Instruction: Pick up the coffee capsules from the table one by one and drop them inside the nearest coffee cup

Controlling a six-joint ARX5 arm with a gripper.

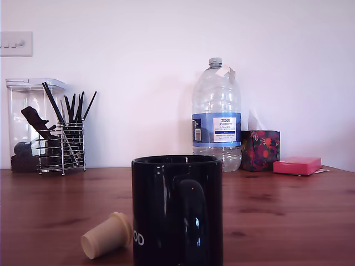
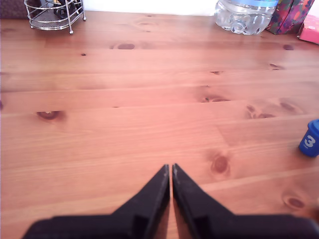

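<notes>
A glossy black coffee cup (image 1: 176, 210) stands close in the exterior view, its handle facing the camera. A cream-beige coffee capsule (image 1: 106, 236) lies on its side on the wooden table (image 1: 288, 210), touching or nearly touching the cup on the exterior view's left. The exterior view does not show my gripper. In the wrist view my gripper (image 2: 171, 169) is shut, its black fingers (image 2: 149, 196) pressed tip to tip with nothing between them, over the bare table (image 2: 124, 124). Neither the cup nor the beige capsule shows in the wrist view.
At the back wall stand a wire caddy of black utensils (image 1: 62, 145), a clear lidded container (image 1: 28, 122), a large water bottle (image 1: 216, 116), a patterned tissue box (image 1: 260, 149) and a pink box (image 1: 297, 165). A small blue object marked "3" (image 2: 310, 139) sits at the wrist view's edge.
</notes>
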